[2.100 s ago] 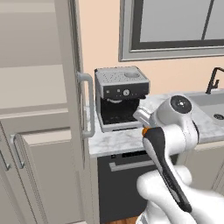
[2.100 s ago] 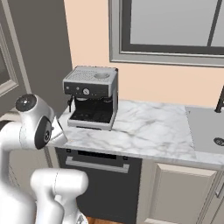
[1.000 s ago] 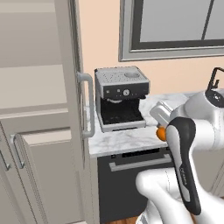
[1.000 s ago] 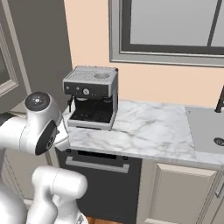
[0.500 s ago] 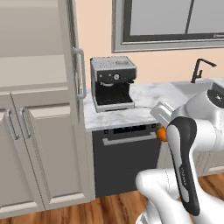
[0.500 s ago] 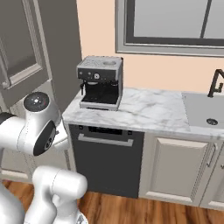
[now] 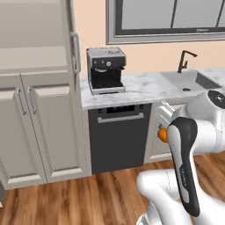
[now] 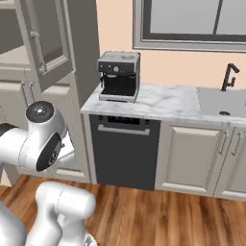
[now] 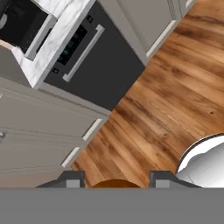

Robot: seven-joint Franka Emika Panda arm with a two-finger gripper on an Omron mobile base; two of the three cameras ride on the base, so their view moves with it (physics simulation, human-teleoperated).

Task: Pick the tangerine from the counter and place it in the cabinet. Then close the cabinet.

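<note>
Base has backed away since the previous frame (whole view shifted, wood floor [image 9: 175, 83] now visible). Gripper [image 9: 115, 178] at bottom centre of hand view, jaws clenched on the tangerine [image 9: 114, 183]. Beyond, dark dishwasher [image 7: 118, 136] under the counter [image 7: 140, 88], upper left of frame. Cabinet [image 8: 41, 41] door ajar, upper left.

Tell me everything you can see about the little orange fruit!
The tangerine is small, round and bright orange, with a smooth look. It is off the counter, up in the air beside the robot's white arm, in front of the lower cupboards. In the hand view its top peeks up between the two dark fingers, which sit on either side of it, so the gripper seems to be holding it. Most of it is hidden.
</note>
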